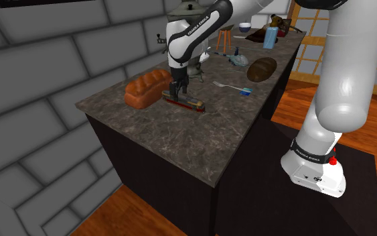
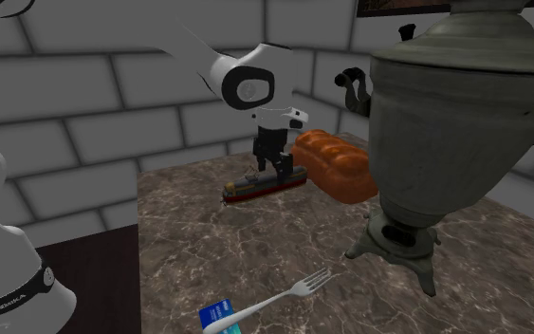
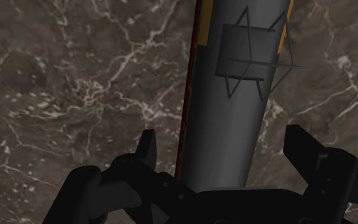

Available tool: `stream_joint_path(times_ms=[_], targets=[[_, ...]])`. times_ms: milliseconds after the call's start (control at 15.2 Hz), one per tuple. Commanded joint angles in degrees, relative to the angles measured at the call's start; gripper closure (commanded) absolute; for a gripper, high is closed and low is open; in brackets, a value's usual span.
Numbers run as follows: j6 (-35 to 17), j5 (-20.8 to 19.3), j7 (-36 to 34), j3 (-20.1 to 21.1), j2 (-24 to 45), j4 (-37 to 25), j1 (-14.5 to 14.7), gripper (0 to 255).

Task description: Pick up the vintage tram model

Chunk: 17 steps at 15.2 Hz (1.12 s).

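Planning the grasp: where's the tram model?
The tram model lies on the counter under the gripper, right of the bread loaf in the shoulder view.

Your tram (image 3: 228,95) cut off at the wrist view's edge, urn (image 2: 454,114) cropped at 2 o'clock in the second exterior view, clutter (image 1: 267,35) at 1 o'clock in the shoulder view on the table (image 1: 180,141) too small to name

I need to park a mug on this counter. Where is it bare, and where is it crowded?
Bare: the wide stretch of counter from the tram model to the corner at the shoulder view's bottom. There is also a strip between the tram model and the fork. Crowded: the far end, around the samovar, dark loaf and blue box.
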<state>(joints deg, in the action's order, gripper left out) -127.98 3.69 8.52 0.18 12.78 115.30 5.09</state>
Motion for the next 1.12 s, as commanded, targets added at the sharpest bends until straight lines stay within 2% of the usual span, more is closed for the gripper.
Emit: stream_joint_path(times_ms=[0, 594, 1056], targets=[[-0.2, 0.01, 0.0, 0.01, 0.12, 0.04, 0.01, 255], [-0.21, 0.01, -0.02, 0.01, 0.04, 0.13, 0.02, 255], [4.62, -0.19, -0.32, -0.04, -2.57, -2.1, 0.01, 255]])
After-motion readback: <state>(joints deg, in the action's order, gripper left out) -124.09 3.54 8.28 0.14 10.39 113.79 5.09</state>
